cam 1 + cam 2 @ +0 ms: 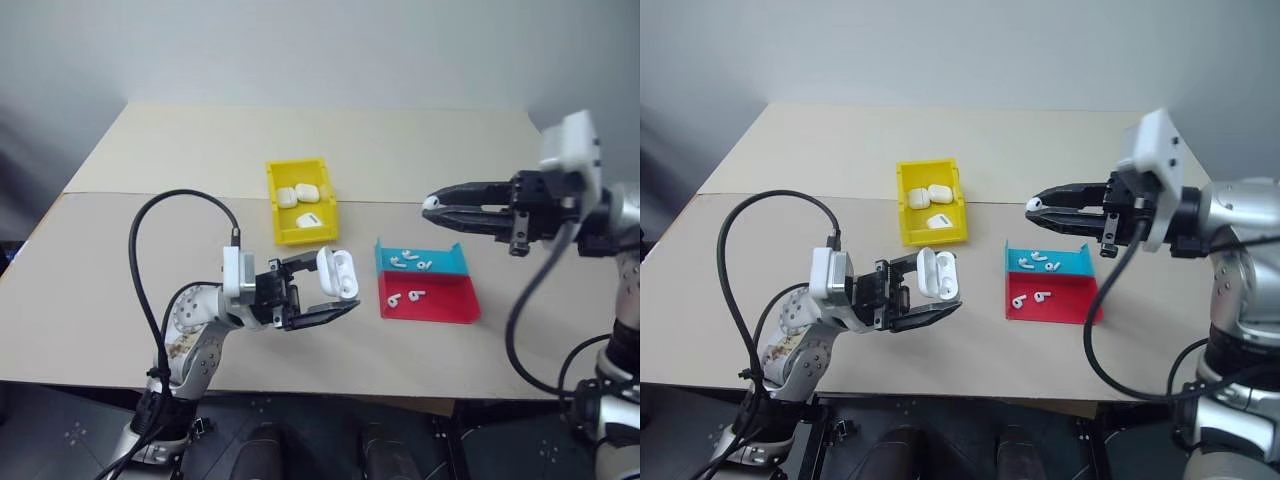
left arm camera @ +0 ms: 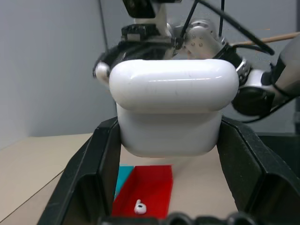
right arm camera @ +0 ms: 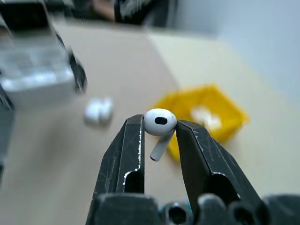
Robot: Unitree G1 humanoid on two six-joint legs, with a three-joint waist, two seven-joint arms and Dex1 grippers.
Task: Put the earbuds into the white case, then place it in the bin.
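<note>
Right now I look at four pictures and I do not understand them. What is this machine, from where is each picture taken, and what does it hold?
This is a humanoid robot with two arms. Two pictures come from its head, looking down on a table. The other two come from cameras on its wrists.

The left gripper holds an open white case. The right gripper pinches one earbud.

On the table stand a yellow bin with three closed cases, and a blue tray and a red tray holding loose earbuds.
</note>
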